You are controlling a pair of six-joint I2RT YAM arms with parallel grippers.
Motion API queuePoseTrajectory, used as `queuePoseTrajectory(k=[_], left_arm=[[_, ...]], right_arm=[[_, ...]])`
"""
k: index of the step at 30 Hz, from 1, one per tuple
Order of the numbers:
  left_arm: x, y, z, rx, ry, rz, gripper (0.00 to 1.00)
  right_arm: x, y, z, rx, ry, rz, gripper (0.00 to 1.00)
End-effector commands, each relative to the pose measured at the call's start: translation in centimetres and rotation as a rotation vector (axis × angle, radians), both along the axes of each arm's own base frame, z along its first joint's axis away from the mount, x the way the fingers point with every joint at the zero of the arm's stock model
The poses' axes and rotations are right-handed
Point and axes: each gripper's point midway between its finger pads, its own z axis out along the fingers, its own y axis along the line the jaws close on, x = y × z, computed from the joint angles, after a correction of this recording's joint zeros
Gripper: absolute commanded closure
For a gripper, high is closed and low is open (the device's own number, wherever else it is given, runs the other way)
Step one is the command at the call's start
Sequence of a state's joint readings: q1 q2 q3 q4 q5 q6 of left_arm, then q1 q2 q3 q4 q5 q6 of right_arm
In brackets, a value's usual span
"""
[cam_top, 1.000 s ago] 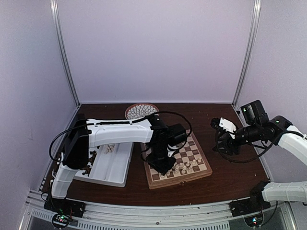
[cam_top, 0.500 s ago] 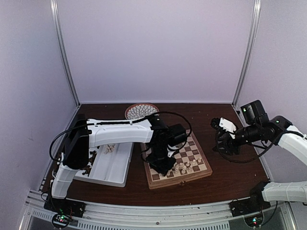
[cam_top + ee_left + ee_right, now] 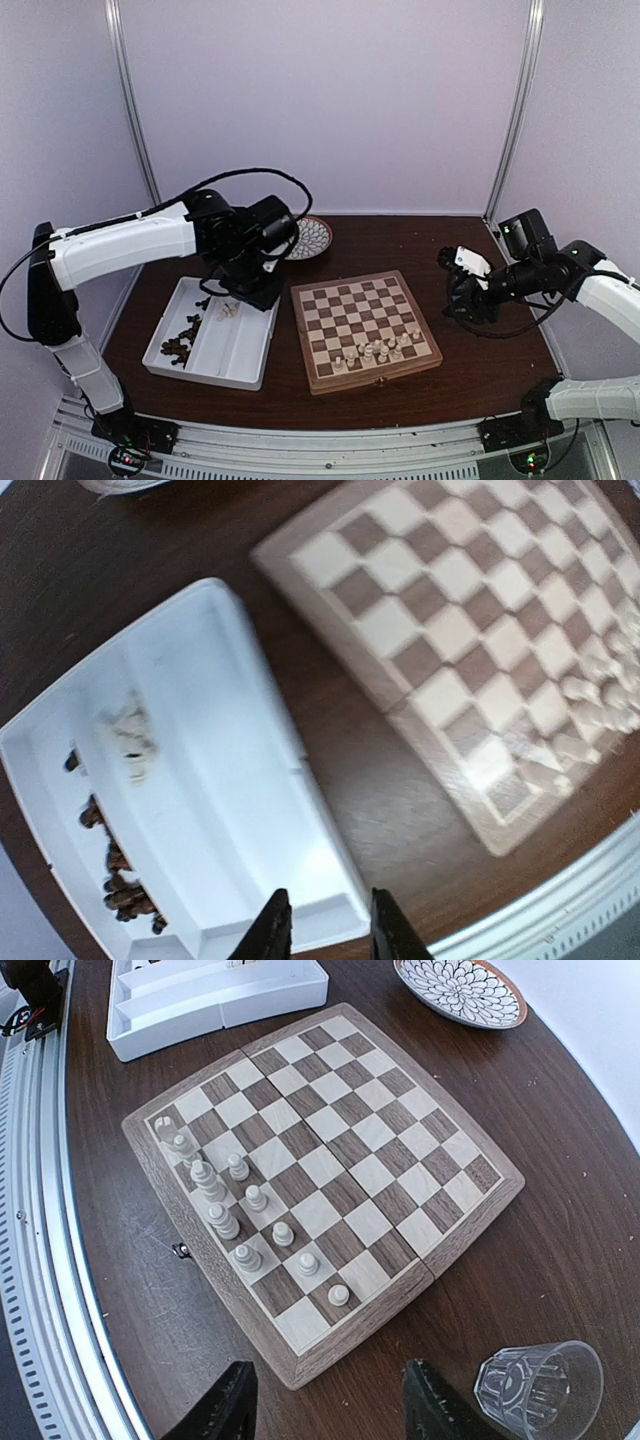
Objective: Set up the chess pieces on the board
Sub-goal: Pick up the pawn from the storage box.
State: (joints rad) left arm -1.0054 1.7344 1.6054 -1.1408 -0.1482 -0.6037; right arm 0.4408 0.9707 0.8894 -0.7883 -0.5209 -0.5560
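The board [image 3: 350, 305] lies mid-table, with several cream-white chess pieces [image 3: 380, 351] standing in two short rows near its front right edge. They show clearly in the right wrist view [image 3: 228, 1222]. More cream pieces [image 3: 228, 310] and dark brown pieces [image 3: 180, 345] lie in the white tray [image 3: 235, 355]. My left gripper [image 3: 250, 292] hangs open and empty above the tray's right compartment [image 3: 210, 810]; in its wrist view [image 3: 326, 932] the jaws frame the tray's near corner. My right gripper [image 3: 462, 305] is open and empty, off the board's right side [image 3: 330, 1415].
A round patterned plate [image 3: 310, 238] sits at the back behind the board. A clear glass [image 3: 540, 1388] stands on the table close to my right gripper. The table's front rail [image 3: 40, 1260] runs along the near edge.
My left arm has swung left, off the board's near left part to above the tray, uncovering the board. The right arm has not moved.
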Motion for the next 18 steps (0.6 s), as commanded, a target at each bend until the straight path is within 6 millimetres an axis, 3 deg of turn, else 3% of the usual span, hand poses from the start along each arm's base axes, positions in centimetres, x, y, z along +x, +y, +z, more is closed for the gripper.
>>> queuePoseTrajectory(k=[1, 10, 18], left_arm=[[4.0, 6.9, -3.5, 0.138, -0.083, 0.171, 0.73], [7.9, 11.3, -8.4, 0.222, -0.047, 0.207, 0.77], [8.7, 12.9, -11.8, 0.215, 0.041, 0.205, 0.77]], right_arm=[[0.1, 0.0, -0.4, -0.003, 0.006, 0.008, 0.47], [0.4, -0.2, -1.0, -0.019, 0.018, -0.001, 0.48], [0.6, -0.4, -1.1, -0.024, 0.014, -0.009, 0.47]])
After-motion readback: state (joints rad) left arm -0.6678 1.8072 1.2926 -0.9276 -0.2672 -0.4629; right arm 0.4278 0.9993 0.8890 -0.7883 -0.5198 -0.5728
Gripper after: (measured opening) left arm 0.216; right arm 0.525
